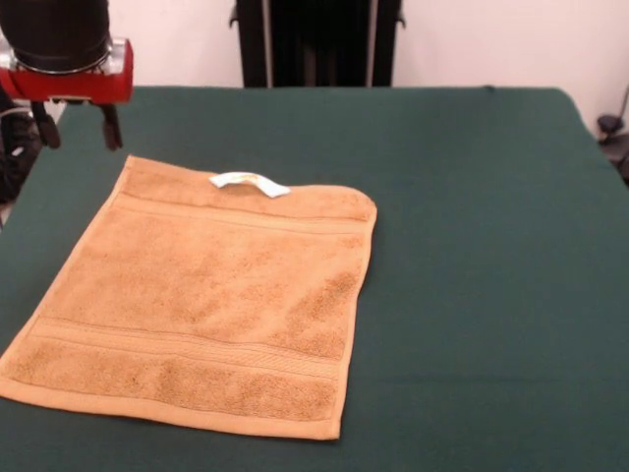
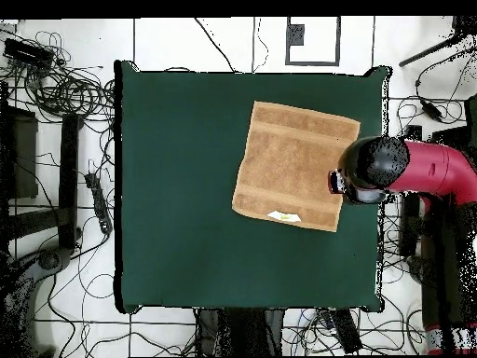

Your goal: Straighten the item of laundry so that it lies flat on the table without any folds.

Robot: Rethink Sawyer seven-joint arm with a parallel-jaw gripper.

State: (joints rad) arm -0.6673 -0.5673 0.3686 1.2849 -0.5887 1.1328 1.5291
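Towel [image 1: 201, 310] spread flat, no folds showing!
End effector [image 1: 77, 126] hangs apart and empty over the surface [image 1: 472, 246] edge, just off the towel's corner.

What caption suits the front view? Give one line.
Orange-tan terry towel lying flat on green-clothed table, open gripper hovering by its corner.

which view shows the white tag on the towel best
The front view: the white tag sits clearly at the far edge of the towel, its loop shape readable. In the overhead view the tag is only a small pale sliver near one towel edge.
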